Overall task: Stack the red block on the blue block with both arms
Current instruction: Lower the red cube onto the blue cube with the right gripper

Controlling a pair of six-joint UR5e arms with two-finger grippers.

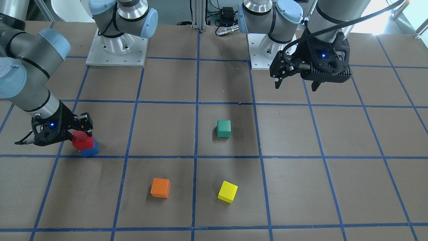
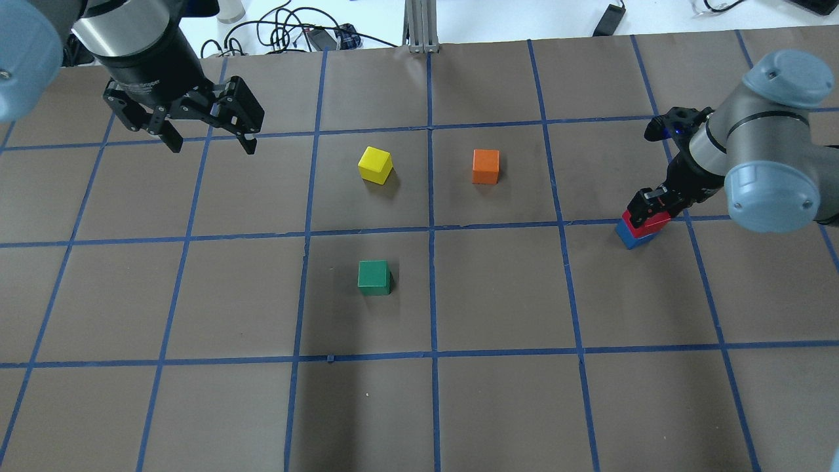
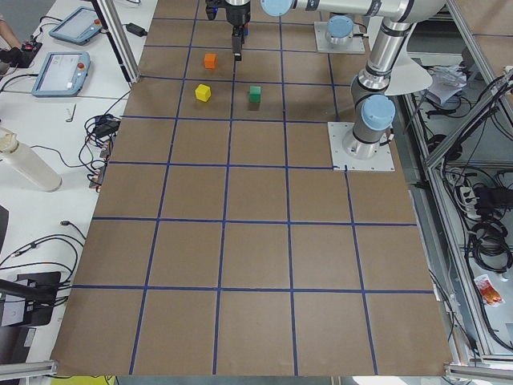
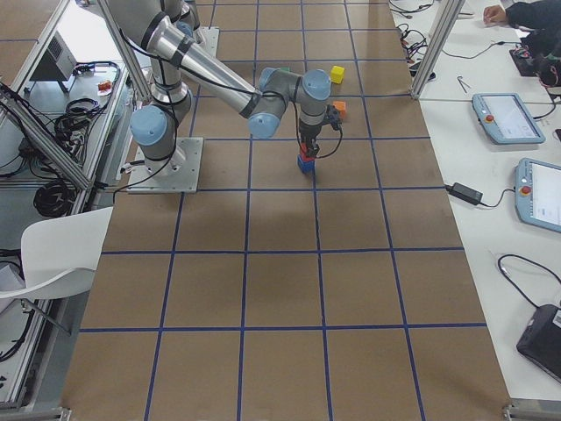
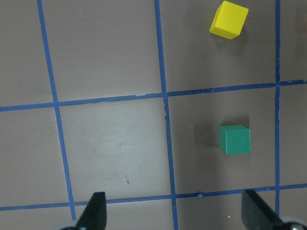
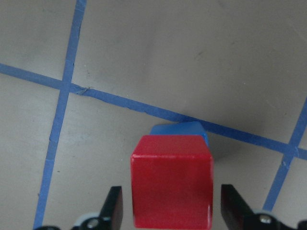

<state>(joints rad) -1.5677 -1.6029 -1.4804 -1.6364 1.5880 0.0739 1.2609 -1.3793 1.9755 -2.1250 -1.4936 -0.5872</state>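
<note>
The red block (image 1: 82,140) sits on top of the blue block (image 1: 90,151), slightly offset, near a blue tape line on the table's right side. My right gripper (image 1: 79,133) is open around the red block; in the right wrist view the fingers (image 6: 114,207) stand on either side of the red block (image 6: 172,179) with a small gap on each side, and the blue block (image 6: 180,130) peeks out behind it. The stack also shows in the overhead view (image 2: 643,226). My left gripper (image 2: 210,139) is open and empty, raised above the table far from the stack.
A green cube (image 2: 373,277) lies near the table's middle. A yellow cube (image 2: 375,164) and an orange cube (image 2: 486,166) lie beyond it. The brown table has a blue tape grid (image 2: 431,229). Both arm bases (image 1: 116,50) stand at the robot's edge.
</note>
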